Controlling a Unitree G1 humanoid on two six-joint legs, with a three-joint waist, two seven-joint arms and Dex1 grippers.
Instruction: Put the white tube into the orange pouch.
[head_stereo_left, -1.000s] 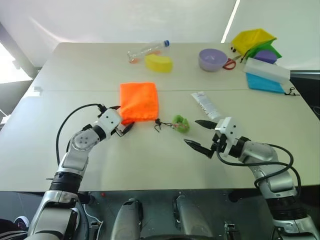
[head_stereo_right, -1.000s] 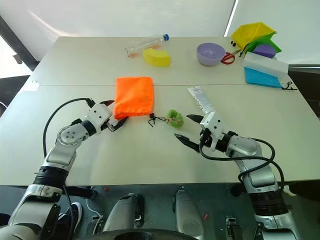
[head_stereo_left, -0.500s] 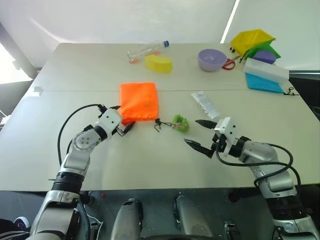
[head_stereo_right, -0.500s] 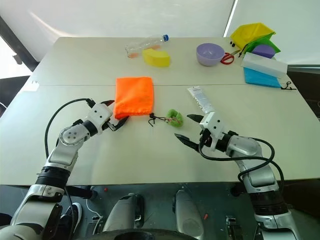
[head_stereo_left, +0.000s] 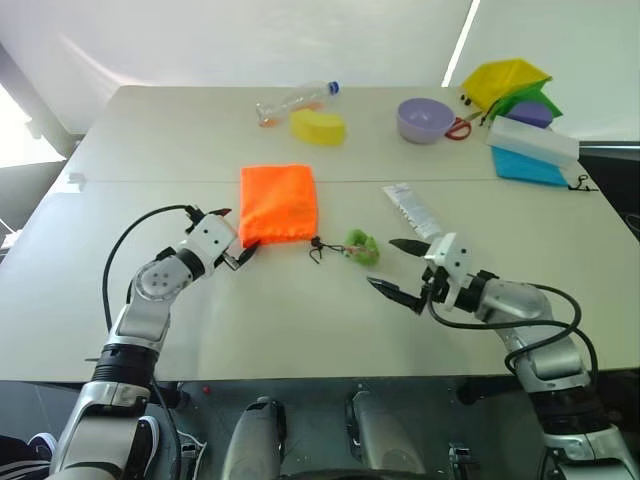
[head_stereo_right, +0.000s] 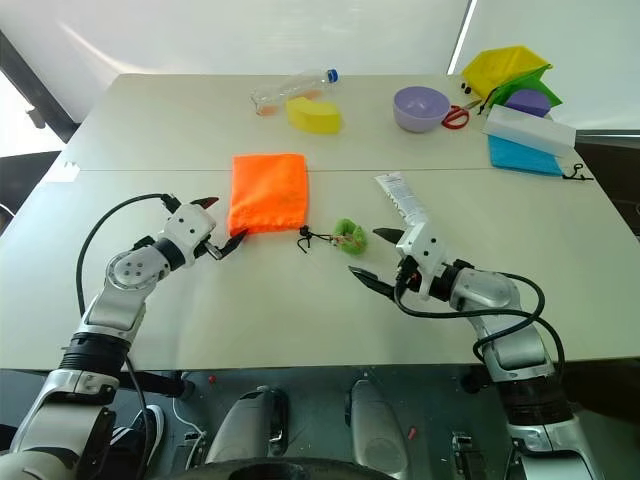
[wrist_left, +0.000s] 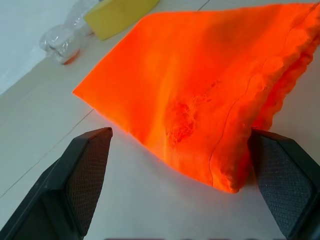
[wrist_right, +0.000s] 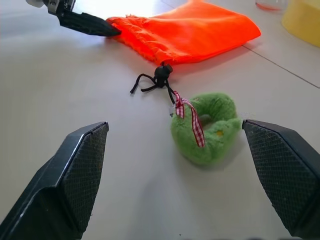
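A fuzzy green ring (head_stereo_left: 361, 246) with a checked ribbon (tied to the pouch's black cord) lies between the soft orange fabric pouch (head_stereo_left: 277, 203) and the small white plastic tube (head_stereo_left: 411, 210). Left gripper (head_stereo_left: 232, 236), jaws spread, straddles the pouch's near corner; right gripper (head_stereo_left: 403, 271) gapes over bare tabletop (head_stereo_left: 300, 320), near the tube.

The print on the white tube (head_stereo_left: 411, 211) is too small to read. At the table's far right corner, the purple thing hides part of the green thing (head_stereo_left: 527, 98) behind it. The purple bowl (head_stereo_left: 425, 119) covers part of the red scissors (head_stereo_left: 459, 127). The long white box (head_stereo_left: 533, 139) covers part of the blue thing (head_stereo_left: 527, 165) under it.
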